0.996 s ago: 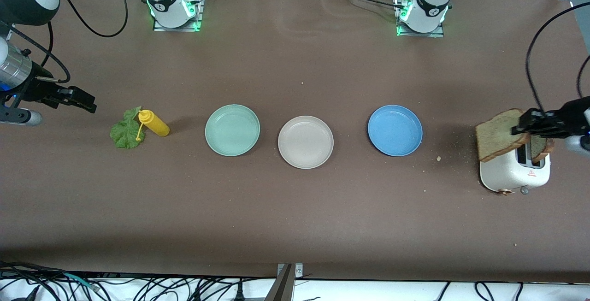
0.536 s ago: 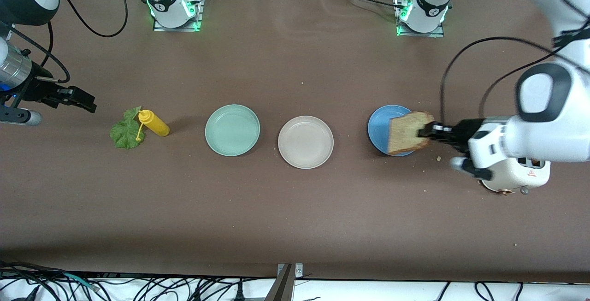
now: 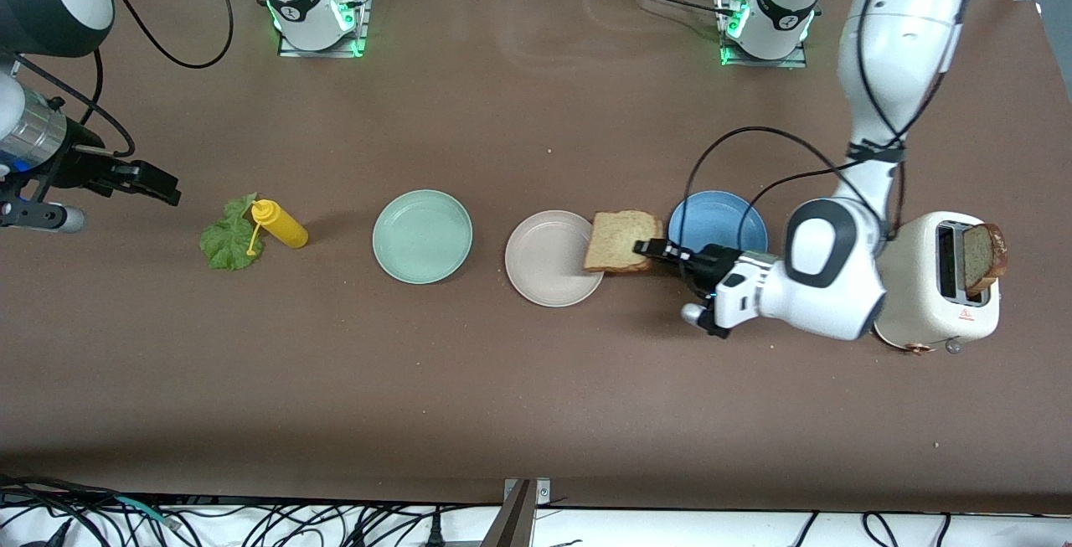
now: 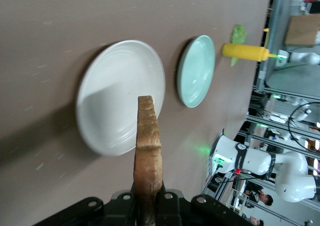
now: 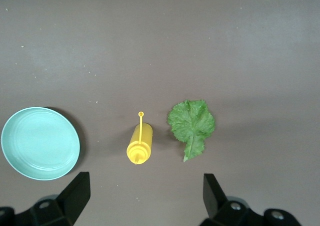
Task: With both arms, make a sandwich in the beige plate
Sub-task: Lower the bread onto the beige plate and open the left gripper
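Observation:
My left gripper (image 3: 651,249) is shut on a tan toast slice (image 3: 620,241) and holds it over the edge of the beige plate (image 3: 543,266), on the side toward the blue plate. In the left wrist view the toast (image 4: 148,151) stands edge-on between the fingers of the left gripper (image 4: 148,200), over the beige plate (image 4: 112,85). A second toast slice (image 3: 982,257) sticks out of the white toaster (image 3: 930,296). The green lettuce leaf (image 3: 226,239) lies flat at the right arm's end. My right gripper (image 3: 155,183) hangs open and empty near the lettuce (image 5: 192,125).
A yellow squeeze bottle (image 3: 282,225) stands by the lettuce. The mint green plate (image 3: 422,236) and the blue plate (image 3: 720,216) flank the beige plate. Crumbs dot the table near the toaster. In the right wrist view the bottle (image 5: 139,147) and mint plate (image 5: 40,143) show below.
My left arm has lifted one toast slice out of the toaster and carried it past the blue plate to the beige plate's edge. The right arm has stayed nearly still.

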You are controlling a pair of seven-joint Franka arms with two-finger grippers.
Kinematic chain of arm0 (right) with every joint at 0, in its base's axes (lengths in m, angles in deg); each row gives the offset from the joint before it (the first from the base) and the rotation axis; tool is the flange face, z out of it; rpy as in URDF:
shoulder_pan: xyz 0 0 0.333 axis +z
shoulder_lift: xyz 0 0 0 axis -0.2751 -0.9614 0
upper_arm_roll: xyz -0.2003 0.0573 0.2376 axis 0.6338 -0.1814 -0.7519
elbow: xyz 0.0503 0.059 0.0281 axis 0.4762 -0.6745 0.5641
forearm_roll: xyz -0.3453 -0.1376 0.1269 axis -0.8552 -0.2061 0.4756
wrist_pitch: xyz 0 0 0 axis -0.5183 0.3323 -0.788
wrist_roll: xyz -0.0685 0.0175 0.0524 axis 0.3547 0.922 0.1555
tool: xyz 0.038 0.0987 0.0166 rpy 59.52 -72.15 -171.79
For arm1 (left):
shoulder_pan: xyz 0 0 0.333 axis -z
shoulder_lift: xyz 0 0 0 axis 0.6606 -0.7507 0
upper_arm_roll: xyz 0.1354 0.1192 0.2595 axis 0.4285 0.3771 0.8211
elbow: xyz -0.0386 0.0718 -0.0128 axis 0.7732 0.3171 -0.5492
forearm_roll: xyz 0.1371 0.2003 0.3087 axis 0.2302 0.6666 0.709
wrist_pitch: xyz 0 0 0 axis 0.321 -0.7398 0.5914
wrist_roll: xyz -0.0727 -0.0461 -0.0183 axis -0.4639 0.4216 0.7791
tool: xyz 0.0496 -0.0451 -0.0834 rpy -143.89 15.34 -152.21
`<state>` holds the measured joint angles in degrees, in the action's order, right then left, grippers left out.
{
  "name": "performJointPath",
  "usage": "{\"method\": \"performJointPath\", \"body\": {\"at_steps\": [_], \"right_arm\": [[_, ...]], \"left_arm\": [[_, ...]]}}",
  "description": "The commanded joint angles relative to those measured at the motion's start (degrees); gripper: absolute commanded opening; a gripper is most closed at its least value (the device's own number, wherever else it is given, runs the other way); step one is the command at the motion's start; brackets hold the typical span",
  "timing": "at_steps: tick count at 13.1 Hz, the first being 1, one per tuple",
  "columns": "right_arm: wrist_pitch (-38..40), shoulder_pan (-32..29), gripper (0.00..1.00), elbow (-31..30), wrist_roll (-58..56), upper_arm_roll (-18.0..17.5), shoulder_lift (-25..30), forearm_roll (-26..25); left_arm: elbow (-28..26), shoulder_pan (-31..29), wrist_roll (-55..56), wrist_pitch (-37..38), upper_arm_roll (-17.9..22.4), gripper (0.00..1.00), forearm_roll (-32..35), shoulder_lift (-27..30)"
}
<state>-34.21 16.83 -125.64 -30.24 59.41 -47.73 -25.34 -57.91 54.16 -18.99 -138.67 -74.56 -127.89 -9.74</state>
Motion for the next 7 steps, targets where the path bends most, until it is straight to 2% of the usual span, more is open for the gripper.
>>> {"method": "performJointPath", "body": {"at_steps": [1, 4, 5, 6, 7], "right_arm": [[-1.2, -0.4, 1.0, -3.0, -3.0, 0.6, 0.5, 0.6], [-1.9, -0.6, 1.0, -8.0, -3.2, 5.5, -0.3, 0.3], [-2.5, -0.6, 1.0, -9.1, -3.3, 6.4, -0.5, 0.3], [-3.4, -0.6, 1.0, -10.3, -3.2, 6.5, -0.5, 0.3], [-4.7, -0.6, 0.99, -11.6, -3.6, 6.6, -0.5, 0.3]], "left_arm": [[1.8, 3.2, -3.2, -1.8, 0.7, 0.0, -8.3, -3.8], [1.7, 5.8, -3.2, -3.9, 0.7, 0.0, -9.0, -5.4], [1.7, 6.3, -3.2, -4.4, 0.7, 0.1, -9.0, -6.2], [1.6, 6.7, -3.2, -5.2, 0.7, 0.32, -9.0, -6.9], [1.4, 7.0, -3.3, -7.2, 0.7, 0.88, -9.0, -7.4]]}}
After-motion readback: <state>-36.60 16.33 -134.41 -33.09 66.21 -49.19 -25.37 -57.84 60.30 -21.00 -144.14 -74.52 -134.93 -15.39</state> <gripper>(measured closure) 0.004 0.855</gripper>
